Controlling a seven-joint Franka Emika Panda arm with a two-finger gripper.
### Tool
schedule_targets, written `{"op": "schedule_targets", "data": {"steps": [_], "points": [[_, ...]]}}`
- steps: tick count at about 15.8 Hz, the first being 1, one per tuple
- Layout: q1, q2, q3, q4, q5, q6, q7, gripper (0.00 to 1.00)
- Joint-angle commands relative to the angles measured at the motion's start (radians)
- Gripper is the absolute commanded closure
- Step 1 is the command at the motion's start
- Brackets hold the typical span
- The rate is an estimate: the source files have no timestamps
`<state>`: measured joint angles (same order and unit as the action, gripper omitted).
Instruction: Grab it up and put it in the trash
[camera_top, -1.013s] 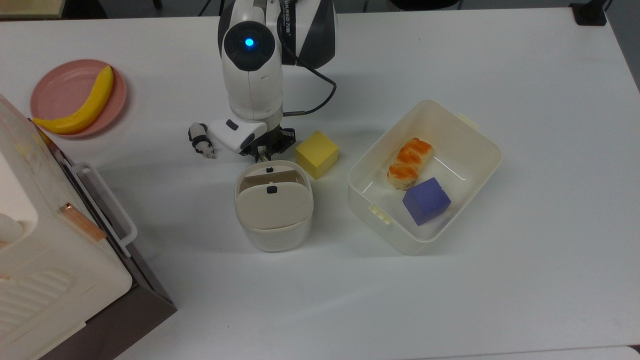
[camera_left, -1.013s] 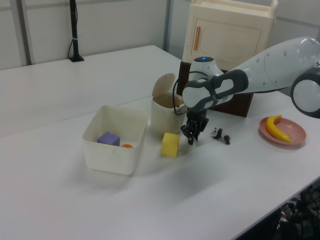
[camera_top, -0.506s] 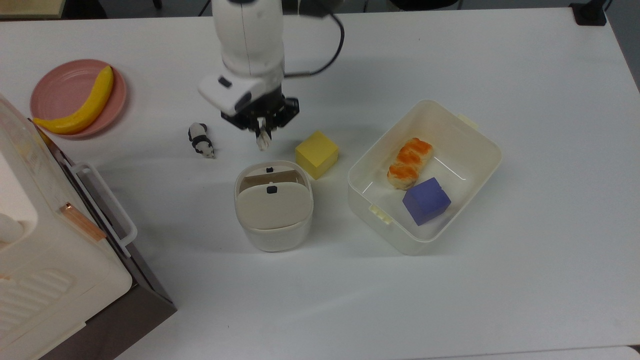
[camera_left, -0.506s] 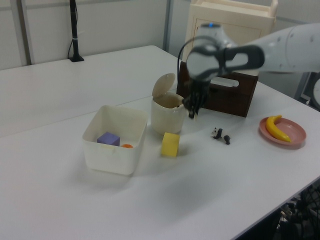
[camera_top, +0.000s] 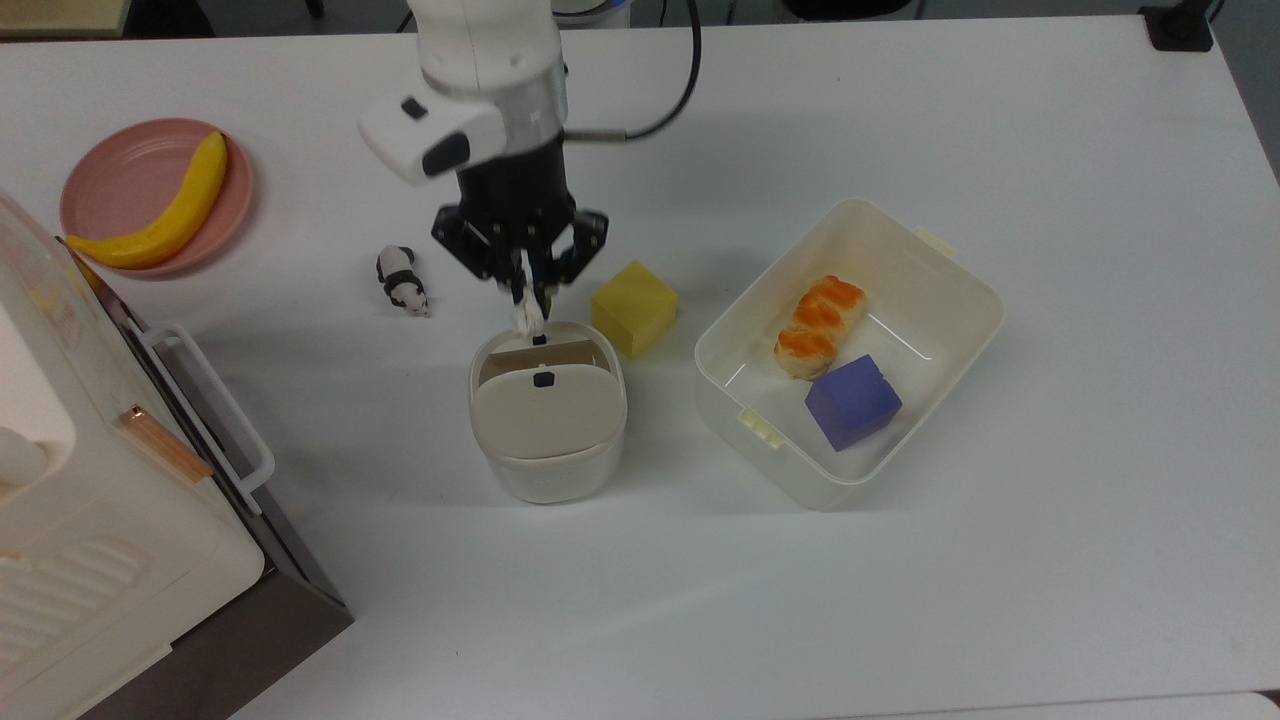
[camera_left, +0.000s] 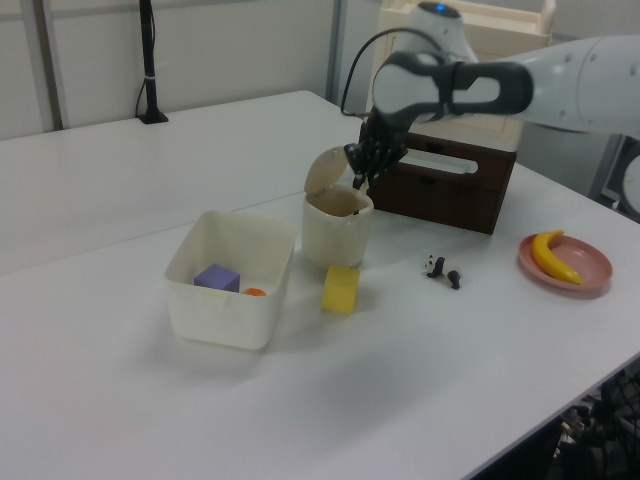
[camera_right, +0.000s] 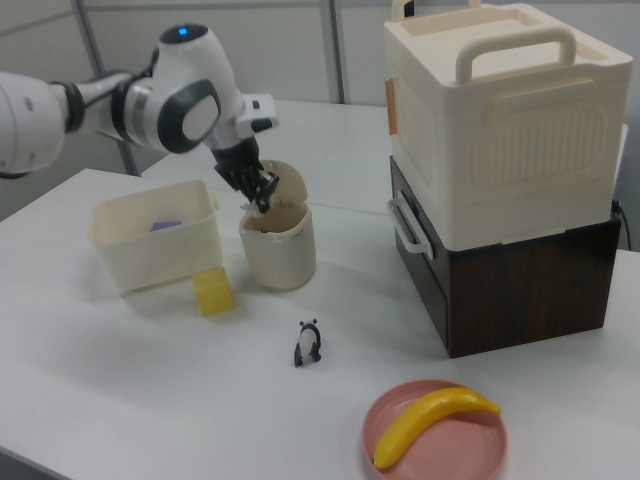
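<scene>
Near the centre of the top view, the gripper (camera_top: 524, 300) is pinching the paper ball (camera_top: 526, 318) directly over the open gap of the trash bin (camera_top: 547, 470). The swing flap (camera_top: 545, 412) is standing tilted, leaving the gap clear for a drop.

In the top view, the cube (camera_top: 633, 307) sits between the trash (camera_top: 547, 412) and the tub (camera_top: 850, 350); the panda figurine (camera_top: 402, 281) lies left.
</scene>
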<state>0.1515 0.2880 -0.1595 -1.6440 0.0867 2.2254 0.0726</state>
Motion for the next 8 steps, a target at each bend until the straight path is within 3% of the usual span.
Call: {"op": "schedule_targets", "data": {"steps": [1,5,8], "points": [[0.034,0.088,-0.006,0.035,-0.057,0.08,0.145,0.0],[0.036,0.089,-0.006,0.044,-0.085,0.079,0.185,0.0],[0.025,0.036,-0.008,0.036,-0.085,0.01,0.167,0.0]]}}
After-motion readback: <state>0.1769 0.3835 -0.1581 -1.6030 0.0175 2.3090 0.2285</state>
